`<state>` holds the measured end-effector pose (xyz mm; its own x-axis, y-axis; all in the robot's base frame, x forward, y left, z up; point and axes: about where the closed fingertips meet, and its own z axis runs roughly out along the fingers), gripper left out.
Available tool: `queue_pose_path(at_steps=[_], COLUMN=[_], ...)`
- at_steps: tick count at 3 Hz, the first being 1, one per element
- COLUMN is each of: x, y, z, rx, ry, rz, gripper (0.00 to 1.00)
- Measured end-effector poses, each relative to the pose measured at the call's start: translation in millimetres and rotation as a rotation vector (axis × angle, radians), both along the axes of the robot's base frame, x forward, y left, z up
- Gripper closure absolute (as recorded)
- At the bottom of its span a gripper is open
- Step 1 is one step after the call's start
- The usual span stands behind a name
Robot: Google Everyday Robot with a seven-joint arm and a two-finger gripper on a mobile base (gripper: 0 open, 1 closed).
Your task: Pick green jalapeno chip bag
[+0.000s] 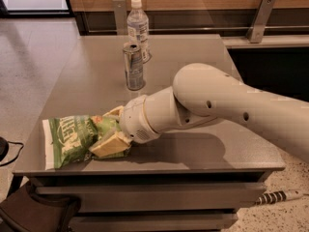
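Observation:
The green jalapeno chip bag [72, 138] lies near the front left corner of the grey table [193, 66], white lettering up, one white end seam at its left. My gripper [110, 132] reaches in from the right at the bag's right end. One cream finger [110, 146] lies along the near side of that end and the other [114, 112] on the far side, so the fingers are closed on the crumpled right end. The bag looks slightly raised at that end.
A tall slim can [133, 66] stands upright mid-table, behind the gripper. A clear water bottle [138, 29] stands just behind the can. The table's front edge [145, 170] is close below the bag. A wooden wall and rail run behind the table.

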<state>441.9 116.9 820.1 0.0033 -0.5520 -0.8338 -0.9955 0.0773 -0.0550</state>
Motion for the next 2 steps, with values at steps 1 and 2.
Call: queue_pose_path(at_steps=[1,2], x=[0.0,0.0], y=[0.0,0.0], z=[0.4,0.4], rx=[0.0,0.0], ry=[0.0,0.0], rz=[0.0,0.0], gripper=[1.0,1.0])
